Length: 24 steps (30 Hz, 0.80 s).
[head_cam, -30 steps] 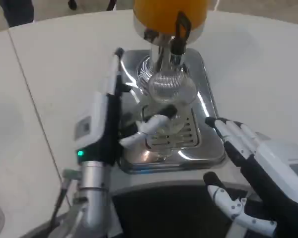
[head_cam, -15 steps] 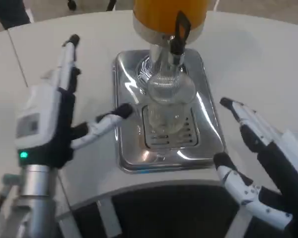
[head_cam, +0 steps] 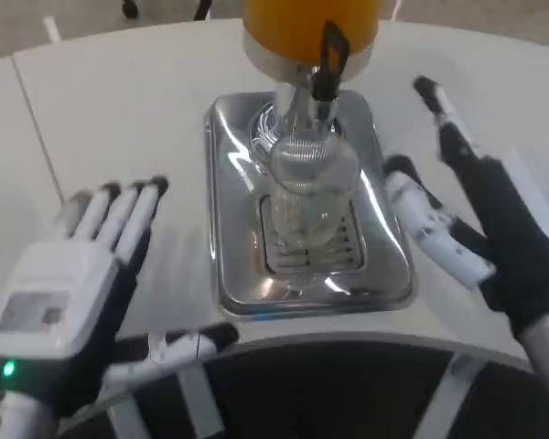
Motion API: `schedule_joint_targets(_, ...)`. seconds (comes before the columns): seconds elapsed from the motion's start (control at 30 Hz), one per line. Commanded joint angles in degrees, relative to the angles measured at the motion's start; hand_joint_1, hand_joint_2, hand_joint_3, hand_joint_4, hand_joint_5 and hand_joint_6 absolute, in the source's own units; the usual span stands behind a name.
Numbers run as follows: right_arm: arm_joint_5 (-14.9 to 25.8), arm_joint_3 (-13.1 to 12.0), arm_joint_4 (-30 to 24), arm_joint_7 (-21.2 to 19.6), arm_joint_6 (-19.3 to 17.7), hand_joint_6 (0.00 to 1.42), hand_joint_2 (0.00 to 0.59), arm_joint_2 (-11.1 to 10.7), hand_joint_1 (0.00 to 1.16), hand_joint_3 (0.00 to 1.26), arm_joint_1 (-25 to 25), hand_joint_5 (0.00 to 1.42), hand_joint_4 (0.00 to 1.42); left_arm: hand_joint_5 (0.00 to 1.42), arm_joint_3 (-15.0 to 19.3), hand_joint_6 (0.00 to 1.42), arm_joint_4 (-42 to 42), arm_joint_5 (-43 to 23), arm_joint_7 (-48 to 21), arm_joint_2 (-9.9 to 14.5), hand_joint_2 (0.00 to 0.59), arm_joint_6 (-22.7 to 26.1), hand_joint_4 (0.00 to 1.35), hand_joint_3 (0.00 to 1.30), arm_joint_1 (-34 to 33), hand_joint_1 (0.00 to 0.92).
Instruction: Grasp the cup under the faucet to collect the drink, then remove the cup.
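A: Where do we stand? The cup (head_cam: 304, 187) sits upright on the grille of the steel drip tray (head_cam: 227, 274), directly under the faucet (head_cam: 325, 69) of the orange dispenser (head_cam: 302, 23).

B: And neither of us holds it. Our right hand (head_cam: 471, 224) hovers just beside the tray's right edge, fingers apart, thumb stretched toward the cup but not touching it. Our left hand (head_cam: 78, 302) hovers well apart over the table's near left, fingers spread and holding nothing.

A: So the step is to work the tap — and we judge the right hand is the one to do it.

B: Agreed. We raise it toward the dispenser's black lever, leaving the glass on the tray.

A: The cup is clear and ribbed; it looks slippery. We leave it standing upright and centred under the faucet.

B: And we can't tell how much liquid is in it, so we don't lift it yet.
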Motion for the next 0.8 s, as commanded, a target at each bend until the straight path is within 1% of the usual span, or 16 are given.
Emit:
schedule_joint_targets(0.03, 4.14, -0.97, 2.06, -1.85, -0.51, 0.05, 0.567, -1.00, 0.28, 0.01, -3.89, 0.00, 0.00, 0.00, -0.35, 0.00, -1.61, 2.67, -0.06, -1.25, 0.066, 0.46, 0.00, 0.00, 4.38, 0.000)
schedule_joint_targets(0.1, 5.59, -0.83, 2.83, -2.63, -1.23, 0.05, 0.567, -1.35, 0.29, 0.01, -5.09, 0.00, 0.00, 0.00, -0.54, 0.00, -1.40, 3.56, -0.15, -1.87, 0.067, 0.96, 0.00, 0.00, 5.86, 0.000)
schedule_joint_targets(0.2, 9.86, -0.47, 3.79, -2.33, -2.21, 0.06, 0.564, -1.72, 0.29, 0.00, -5.88, 0.00, 0.00, 0.00, -0.40, 0.00, -1.83, 4.21, -0.22, -2.41, 0.068, 0.85, 0.00, 0.00, 7.68, 0.000)
schedule_joint_targets(0.3, 11.11, 0.74, 0.95, -2.59, -0.72, 0.06, 0.563, -1.24, 0.30, 0.00, -5.65, 0.00, 0.00, 0.00, -0.13, 0.00, -2.01, 4.32, 0.08, -2.37, 0.069, 0.40, 0.00, 0.00, 8.33, 0.000)
schedule_joint_targets(0.33, 11.47, 1.19, -0.56, -2.58, 0.36, 0.06, 0.563, -0.91, 0.30, 0.00, -5.38, 0.00, 0.00, 0.00, 0.00, 0.00, -1.99, 4.31, 0.16, -2.36, 0.069, 0.28, 0.00, 0.00, 8.37, 0.000)
schedule_joint_targets(0.37, 11.76, 1.65, -1.77, -2.32, 1.09, 0.06, 0.563, -1.05, 0.30, 0.00, -5.17, 0.00, 0.00, 0.00, 0.26, 0.00, -1.91, 4.19, 0.17, -2.37, 0.069, 0.22, 0.00, 0.00, 8.28, 0.000)
schedule_joint_targets(0.43, 11.54, 2.30, -3.61, -1.87, 2.19, 0.06, 0.563, -1.67, 0.30, 0.00, -4.95, 0.00, 0.00, 0.00, 1.13, 0.00, -1.57, 3.45, -0.29, -2.35, 0.070, 0.53, 0.00, 0.00, 7.65, 0.000)
schedule_joint_targets(0.53, 12.04, 2.36, -6.12, -3.52, 5.02, 0.06, 0.560, 0.03, 0.30, 0.00, -4.19, 0.00, 0.00, 0.00, 1.79, 0.00, -1.35, 2.88, -0.36, -2.37, 0.073, 0.42, 0.00, 0.00, 7.28, 0.000)
schedule_joint_targets(0.6, 11.88, 2.81, -7.13, -4.29, 5.98, 0.06, 0.557, 0.32, 0.30, 0.00, -3.75, 0.00, 0.00, 0.00, 1.82, 0.00, -1.58, 2.64, -0.23, -2.42, 0.076, 0.14, 0.00, 0.00, 7.49, 0.000)
schedule_joint_targets(0.67, 10.95, 3.73, -8.49, -5.31, 6.65, 0.06, 0.556, 0.55, 0.30, 0.00, -2.81, 0.00, 0.00, 0.00, 1.66, 0.00, -1.62, 2.52, -0.09, -2.63, 0.077, -0.06, 0.00, 0.00, 7.70, 0.000)
schedule_joint_targets(0.77, 9.01, 5.04, -9.29, -7.04, 5.61, 0.06, 0.554, -0.11, 0.30, 0.00, -1.42, 0.00, 0.00, 0.00, 1.55, 0.00, -1.42, 2.29, 0.13, -3.04, 0.080, -0.29, 0.00, 0.00, 7.88, 0.000)
schedule_joint_targets(0.8, 8.68, 5.18, -8.91, -7.14, 5.83, 0.06, 0.554, -0.41, 0.30, 0.00, -1.47, 0.00, 0.00, 0.00, 1.57, 0.00, -1.35, 2.22, 0.15, -3.16, 0.081, -0.34, 0.00, 0.00, 7.91, 0.000)
